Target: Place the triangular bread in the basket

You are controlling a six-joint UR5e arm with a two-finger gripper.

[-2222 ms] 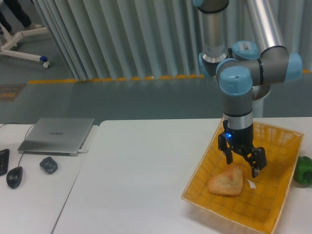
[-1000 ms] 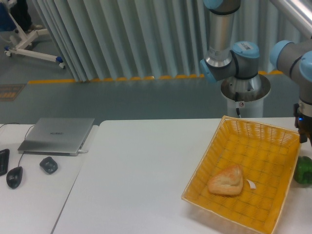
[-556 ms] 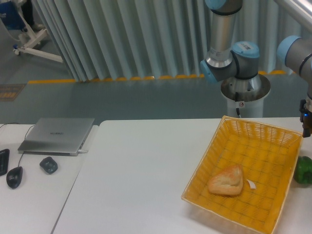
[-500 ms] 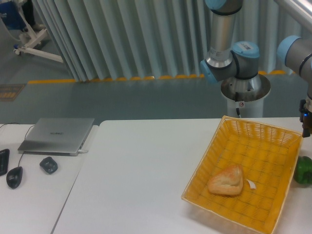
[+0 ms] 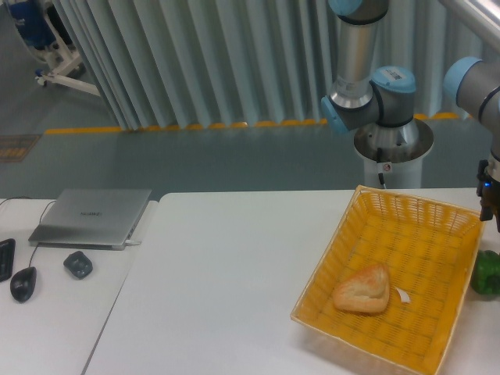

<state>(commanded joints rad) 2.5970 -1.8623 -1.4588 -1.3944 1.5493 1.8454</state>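
Triangular bread (image 5: 362, 289) lies loose on the floor of the basket (image 5: 437, 226), toward its lower left part, with a small white tag (image 5: 403, 295) just to its right. Only a sliver of the gripper (image 5: 490, 205) shows at the right edge of the frame, above the basket's right rim, and whether it is parted or closed cannot be told. Below it sits a green object (image 5: 487, 273) beside the basket. The arm (image 5: 367, 78) stands upright at upper right, elbow joints bent toward the frame edge.
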